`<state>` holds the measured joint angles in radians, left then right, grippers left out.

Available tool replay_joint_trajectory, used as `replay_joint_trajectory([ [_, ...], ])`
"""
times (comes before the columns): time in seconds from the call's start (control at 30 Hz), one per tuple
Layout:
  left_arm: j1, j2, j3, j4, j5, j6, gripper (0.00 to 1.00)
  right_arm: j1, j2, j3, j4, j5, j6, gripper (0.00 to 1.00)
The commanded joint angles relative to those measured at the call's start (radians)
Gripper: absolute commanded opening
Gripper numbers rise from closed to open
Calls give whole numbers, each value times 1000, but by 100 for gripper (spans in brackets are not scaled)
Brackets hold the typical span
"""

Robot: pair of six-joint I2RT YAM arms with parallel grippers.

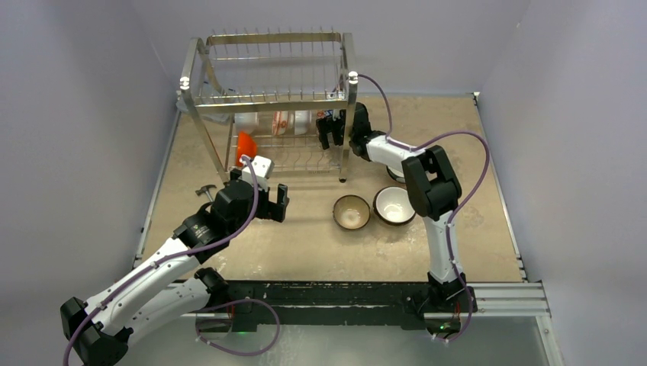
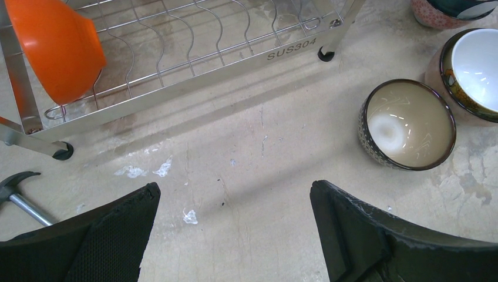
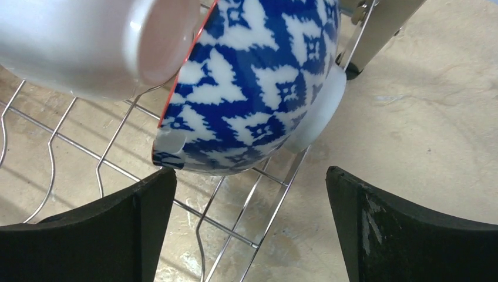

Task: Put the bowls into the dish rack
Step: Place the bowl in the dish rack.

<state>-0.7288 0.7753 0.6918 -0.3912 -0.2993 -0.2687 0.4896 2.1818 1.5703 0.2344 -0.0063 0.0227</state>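
A: Left arm (image 1: 152,274) lies nearest; where's its gripper?
B: My left gripper (image 1: 272,206) sits just before the dish rack (image 1: 271,99); my right gripper (image 1: 329,131) is at its lower tier.
A: Left wrist?
B: Left fingers (image 2: 106,235) wide, empty. Orange bowl (image 2: 56,47) tilted in the rack, brown bowl (image 2: 407,124) on the table (image 2: 246,164).
A: Right wrist?
B: Right fingers (image 3: 106,235) wide, empty; blue-patterned bowl (image 3: 252,88) leans on the wires beside a white bowl (image 3: 88,47).

White arms (image 1: 145,278); black joints (image 1: 431,183); purple cables (image 1: 458,133)
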Motion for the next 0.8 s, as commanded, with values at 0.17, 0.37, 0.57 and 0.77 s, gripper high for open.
replay_joint_trajectory([
  [0.17, 1, -5, 1, 20, 6, 8, 98, 9, -127, -56, 34, -98, 76, 99],
  [0.37, 1, -11, 1, 18, 3, 8, 98, -15, -199, -118, 45, -99, 139, 99],
  [0.57, 1, -21, 2, 17, 0, 9, 98, -58, -277, -223, 67, -132, 201, 99],
  [0.77, 1, -32, 3, 16, -17, 7, 99, -159, -339, -353, 106, -254, 293, 99],
])
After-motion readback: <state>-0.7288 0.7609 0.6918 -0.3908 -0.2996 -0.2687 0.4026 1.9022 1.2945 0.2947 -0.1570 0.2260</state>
